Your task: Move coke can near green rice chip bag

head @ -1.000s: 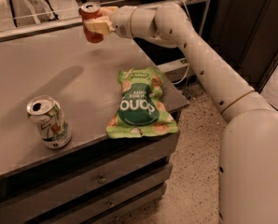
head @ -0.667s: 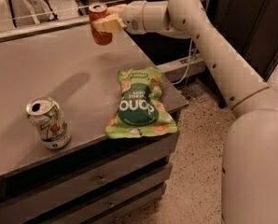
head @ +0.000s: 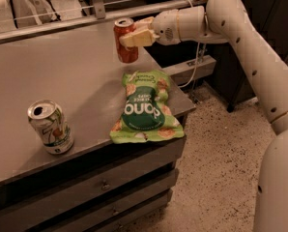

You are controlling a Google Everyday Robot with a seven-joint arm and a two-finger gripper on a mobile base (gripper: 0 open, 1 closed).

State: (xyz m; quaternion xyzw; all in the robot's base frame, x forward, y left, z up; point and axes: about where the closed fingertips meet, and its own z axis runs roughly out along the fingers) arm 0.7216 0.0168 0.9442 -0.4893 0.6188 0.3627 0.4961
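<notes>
The coke can has swung toward the chip bag's twelve o'clock, clamped in the gripper, and should go down upright.

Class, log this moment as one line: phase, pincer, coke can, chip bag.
phase: holding | pincer: shut on coke can | green rice chip bag: flat on table | coke can: upright beyond bag's far end

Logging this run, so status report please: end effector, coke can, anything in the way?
End effector shut on coke can, above table, far side. Can upright, just beyond green rice chip bag. White and green soda can front left, clear of path.
</notes>
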